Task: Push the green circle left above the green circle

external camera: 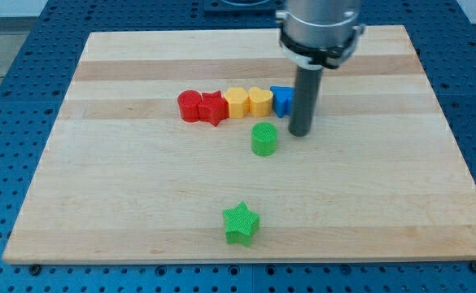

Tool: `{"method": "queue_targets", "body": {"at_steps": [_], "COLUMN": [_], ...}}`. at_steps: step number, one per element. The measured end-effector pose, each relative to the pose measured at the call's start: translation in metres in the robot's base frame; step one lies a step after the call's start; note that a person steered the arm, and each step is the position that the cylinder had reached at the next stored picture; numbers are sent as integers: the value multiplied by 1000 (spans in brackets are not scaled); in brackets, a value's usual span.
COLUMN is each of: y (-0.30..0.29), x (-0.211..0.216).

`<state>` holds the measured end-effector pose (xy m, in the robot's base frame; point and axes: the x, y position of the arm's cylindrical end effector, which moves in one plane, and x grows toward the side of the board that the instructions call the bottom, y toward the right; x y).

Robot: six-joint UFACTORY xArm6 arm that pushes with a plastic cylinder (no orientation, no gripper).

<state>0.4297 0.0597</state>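
Note:
The green circle (264, 139) stands near the middle of the wooden board (140, 203). My tip (300, 133) rests on the board just to the right of the green circle, a small gap apart, and in front of the blue block (281, 98). The dark rod rises from the tip to the grey arm head at the view's top.
A row of blocks lies above the green circle: a red circle (189, 106), a red star (211, 108), a yellow hexagon (236, 102), a yellow heart (259, 101), and the blue block, partly hidden by the rod. A green star (240, 223) sits near the board's bottom edge.

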Motion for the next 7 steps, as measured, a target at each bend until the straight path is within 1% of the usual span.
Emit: {"method": "queue_targets", "body": {"at_steps": [1, 3, 4, 5, 6, 7], "y": [-36, -72, -89, -92, -64, 36], "x": [2, 70, 89, 89, 88, 69]}}
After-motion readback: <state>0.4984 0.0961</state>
